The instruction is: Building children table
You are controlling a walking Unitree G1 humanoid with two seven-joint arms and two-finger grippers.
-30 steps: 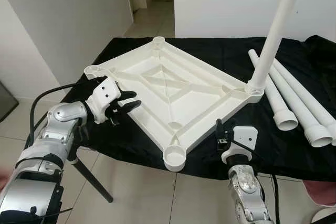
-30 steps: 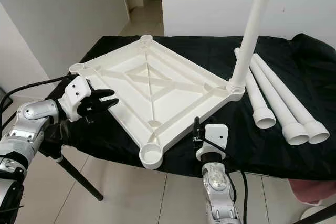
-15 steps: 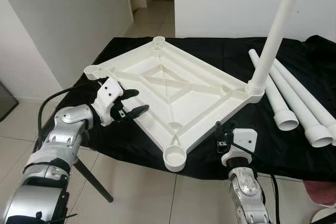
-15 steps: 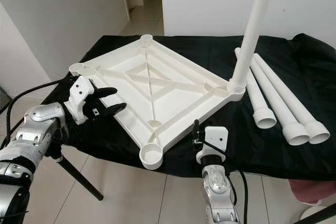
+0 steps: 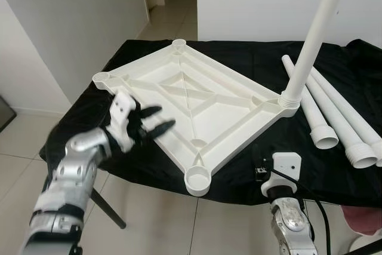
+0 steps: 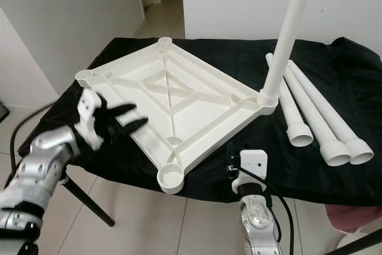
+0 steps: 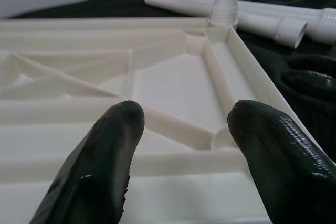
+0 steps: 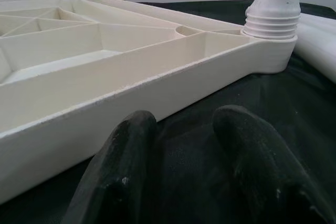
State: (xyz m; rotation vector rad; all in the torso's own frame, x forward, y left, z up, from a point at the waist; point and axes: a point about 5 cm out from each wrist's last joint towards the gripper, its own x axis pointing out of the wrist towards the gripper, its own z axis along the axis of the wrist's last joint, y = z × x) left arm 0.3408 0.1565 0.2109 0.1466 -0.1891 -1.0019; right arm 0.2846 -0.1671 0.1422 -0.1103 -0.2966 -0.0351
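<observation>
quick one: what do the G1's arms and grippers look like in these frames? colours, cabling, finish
Both arms are silver metallic, in rounded jointed segments. The left gripper has a white blocky housing and two long black fingers, glossy with rounded tips. The right gripper has the same black fingers behind a white boxy wrist housing. Black cables loop off the right forearm and beside the left arm.

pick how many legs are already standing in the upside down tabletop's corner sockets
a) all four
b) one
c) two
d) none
b) One white leg stands upright in the corner socket on the robot's right side of the tabletop, while three loose legs lie on the black cloth beside it and the other three sockets are empty.
</observation>
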